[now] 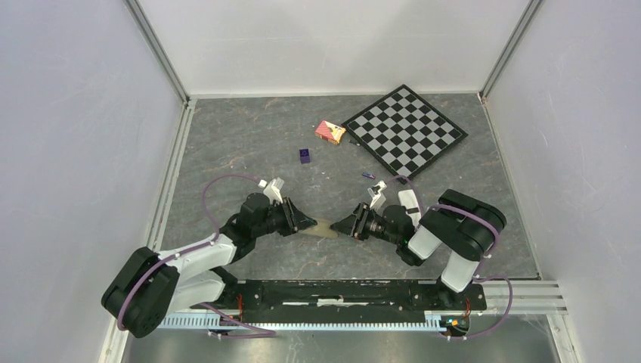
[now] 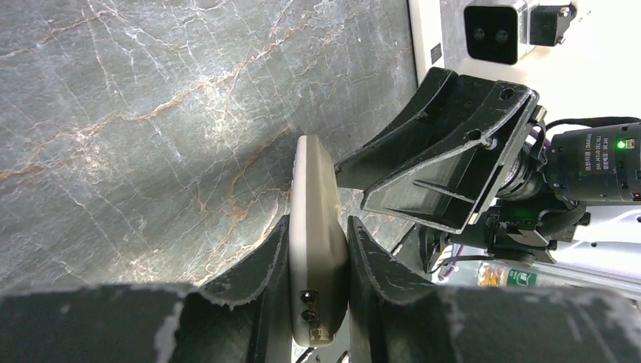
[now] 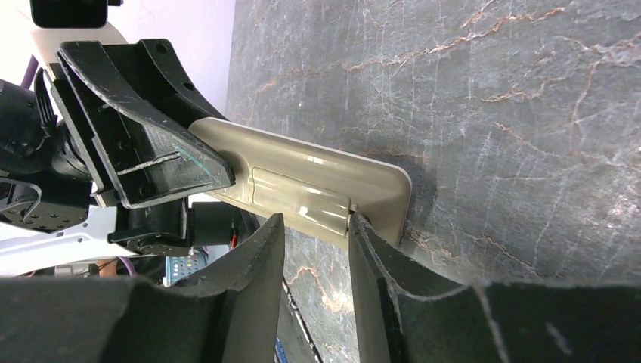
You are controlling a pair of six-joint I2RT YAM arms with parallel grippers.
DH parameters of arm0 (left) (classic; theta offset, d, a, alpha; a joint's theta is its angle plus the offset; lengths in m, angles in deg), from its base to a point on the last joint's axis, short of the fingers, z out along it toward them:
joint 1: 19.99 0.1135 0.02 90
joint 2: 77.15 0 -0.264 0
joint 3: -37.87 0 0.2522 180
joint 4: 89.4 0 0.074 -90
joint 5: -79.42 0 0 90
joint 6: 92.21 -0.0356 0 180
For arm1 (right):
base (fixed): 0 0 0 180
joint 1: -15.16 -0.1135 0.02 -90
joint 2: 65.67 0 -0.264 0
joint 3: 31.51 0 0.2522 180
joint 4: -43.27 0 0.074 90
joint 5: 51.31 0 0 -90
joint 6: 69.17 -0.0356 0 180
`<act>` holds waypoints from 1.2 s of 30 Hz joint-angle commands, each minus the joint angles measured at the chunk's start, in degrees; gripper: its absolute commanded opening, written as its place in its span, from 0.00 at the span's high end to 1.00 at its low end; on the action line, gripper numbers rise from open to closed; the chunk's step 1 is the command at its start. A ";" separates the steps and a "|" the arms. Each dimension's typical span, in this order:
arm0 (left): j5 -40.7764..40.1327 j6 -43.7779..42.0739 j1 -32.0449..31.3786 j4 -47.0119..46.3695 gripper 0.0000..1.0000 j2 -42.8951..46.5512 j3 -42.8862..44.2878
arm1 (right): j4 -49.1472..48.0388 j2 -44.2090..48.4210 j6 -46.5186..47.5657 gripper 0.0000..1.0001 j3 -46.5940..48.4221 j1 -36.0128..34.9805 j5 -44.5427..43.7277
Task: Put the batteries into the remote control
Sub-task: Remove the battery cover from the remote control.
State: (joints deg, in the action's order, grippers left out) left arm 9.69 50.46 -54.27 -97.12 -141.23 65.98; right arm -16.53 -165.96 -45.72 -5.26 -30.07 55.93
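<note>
So the remote hangs mid-frame in the top view, clamped edgewise by the left pincer. Its battery cover faces the right pincer, whose jaws stand partly apart at the cover's edge; can't tell if they're pinching it. My worry: shove that cover too hard and the remote twists or slides out of such a narrow grip and drops. What looks like a battery sits just above and could roll if nudged. The desk is dark marbled stone with white walls around it and a chessboard upper right.
</note>
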 commanded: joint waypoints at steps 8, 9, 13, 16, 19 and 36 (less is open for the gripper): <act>-3.99 -3.30 -3.14 9.61 0.98 0.51 0.64 | -23.96 6.07 1.02 0.61 3.98 -2.47 11.09; -4.26 -3.42 -3.07 10.14 0.98 0.62 0.76 | -23.28 6.74 1.40 0.61 3.89 -2.22 11.02; -5.07 -3.88 -3.12 11.92 0.98 1.24 1.28 | -21.74 8.30 2.30 0.61 3.64 -0.49 10.79; -5.58 -4.32 -3.07 13.18 0.98 1.80 1.81 | -19.02 9.01 3.24 0.61 3.79 0.47 10.59; -5.58 -4.45 -3.03 14.12 0.98 2.59 2.24 | -12.94 9.74 6.37 0.61 3.82 1.26 8.98; -15.84 -9.33 -3.01 30.11 0.98 7.15 11.04 | 31.65 10.75 29.16 0.50 13.87 8.49 -6.57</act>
State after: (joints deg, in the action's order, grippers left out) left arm -0.03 47.38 -57.15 -76.86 -134.82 73.76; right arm 8.26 -155.21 -22.26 6.30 -22.12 52.01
